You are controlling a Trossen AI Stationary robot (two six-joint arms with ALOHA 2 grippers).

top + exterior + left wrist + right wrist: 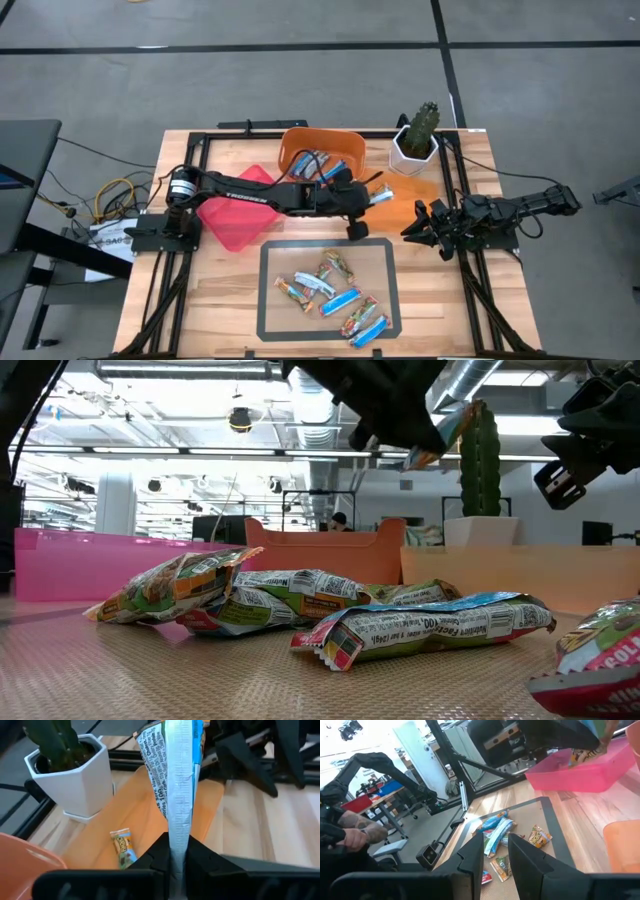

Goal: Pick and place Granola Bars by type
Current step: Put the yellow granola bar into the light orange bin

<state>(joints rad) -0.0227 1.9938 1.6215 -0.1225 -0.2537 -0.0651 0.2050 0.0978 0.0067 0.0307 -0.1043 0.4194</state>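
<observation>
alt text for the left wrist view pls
The left gripper is shut on a blue and white wrapped granola bar, held upright above a flat orange tray. One small multicoloured wrapped bar lies on that tray, with a white hexagonal pot holding a green cactus standing beside it on the wooden table.

The crinkled foil-like wrappers of the granola bars (420,630) look glossy. The pale wooden table top (225,300) shows smooth grain; the grey mat (200,680) has a fine woven texture. The translucent pink plastic bin (235,225) and orange plastic bin (350,148) shine. The white hexagonal pot (82,775) looks matt.
</observation>
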